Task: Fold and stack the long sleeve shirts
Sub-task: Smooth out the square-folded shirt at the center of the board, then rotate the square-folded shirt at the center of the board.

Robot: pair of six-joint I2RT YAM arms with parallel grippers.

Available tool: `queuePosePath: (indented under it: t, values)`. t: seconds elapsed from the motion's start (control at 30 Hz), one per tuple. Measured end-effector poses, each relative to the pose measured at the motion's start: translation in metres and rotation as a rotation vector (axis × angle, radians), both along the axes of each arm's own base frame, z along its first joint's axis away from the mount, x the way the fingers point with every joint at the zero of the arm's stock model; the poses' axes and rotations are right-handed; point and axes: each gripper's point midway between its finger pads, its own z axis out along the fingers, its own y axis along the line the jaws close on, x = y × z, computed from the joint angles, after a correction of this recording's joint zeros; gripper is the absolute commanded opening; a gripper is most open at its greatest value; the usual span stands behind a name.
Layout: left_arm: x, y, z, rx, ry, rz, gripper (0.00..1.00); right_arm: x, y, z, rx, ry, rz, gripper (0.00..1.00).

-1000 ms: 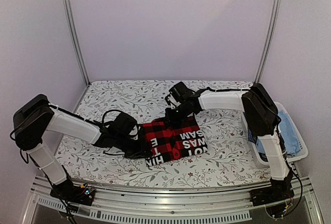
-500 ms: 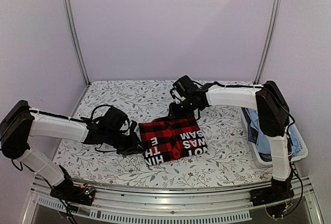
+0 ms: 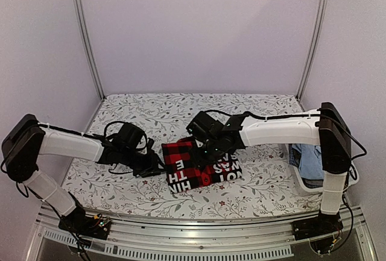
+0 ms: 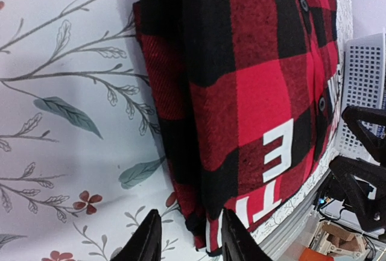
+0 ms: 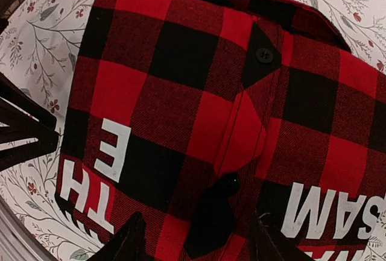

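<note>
A red-and-black check long sleeve shirt (image 3: 202,164) with white block letters lies folded on the flowered table. It fills most of the right wrist view (image 5: 199,122) and about half of the left wrist view (image 4: 253,92). My left gripper (image 3: 155,166) is open at the shirt's left edge, low over the table; in its wrist view (image 4: 186,237) the fingers straddle the folded corner. My right gripper (image 3: 208,149) is open just above the shirt's upper middle; its wrist view (image 5: 199,246) shows the fingers spread over the cloth. More cloth, blue, lies in a basket (image 3: 353,173) at the right.
The white basket with blue cloth (image 3: 307,158) stands at the table's right edge. Metal frame posts (image 3: 84,38) rise at the back corners. The table's front rail (image 3: 193,237) runs along the bottom.
My right gripper has moved from behind the shirt's far edge forward over the shirt. My left gripper has pulled back a little to the shirt's left edge.
</note>
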Motion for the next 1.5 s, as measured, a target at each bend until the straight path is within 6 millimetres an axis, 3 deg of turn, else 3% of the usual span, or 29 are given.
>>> queuePosePath:
  t: [0.33, 0.63, 0.77, 0.93, 1.1, 1.23, 1.5]
  values:
    - [0.0, 0.003, -0.012, 0.021, 0.027, 0.005, 0.36, 0.0, -0.007, -0.055, -0.116, 0.036, -0.053, 0.64]
    - [0.006, 0.008, -0.012, 0.022, 0.019, 0.017, 0.36, 0.0, -0.004, -0.053, -0.091, 0.048, -0.08, 0.74]
    - [0.007, 0.009, -0.012, 0.021, 0.017, 0.015, 0.36, -0.001, -0.009, -0.042, -0.071, 0.043, -0.092, 0.76]
    - [0.003, 0.01, -0.011, 0.014, 0.016, 0.0, 0.36, -0.004, -0.044, -0.002, -0.006, 0.021, -0.139, 0.75]
    - [0.004, 0.008, 0.0, -0.01, -0.01, -0.007, 0.37, 0.013, -0.1, 0.021, 0.07, 0.011, -0.252, 0.63]
    - [0.005, 0.007, 0.01, -0.027, -0.034, -0.008, 0.38, 0.019, -0.124, 0.005, 0.073, 0.045, -0.3, 0.53]
    - [0.0, 0.011, 0.008, -0.03, -0.031, -0.002, 0.38, -0.01, -0.139, -0.041, 0.051, 0.152, -0.276, 0.42]
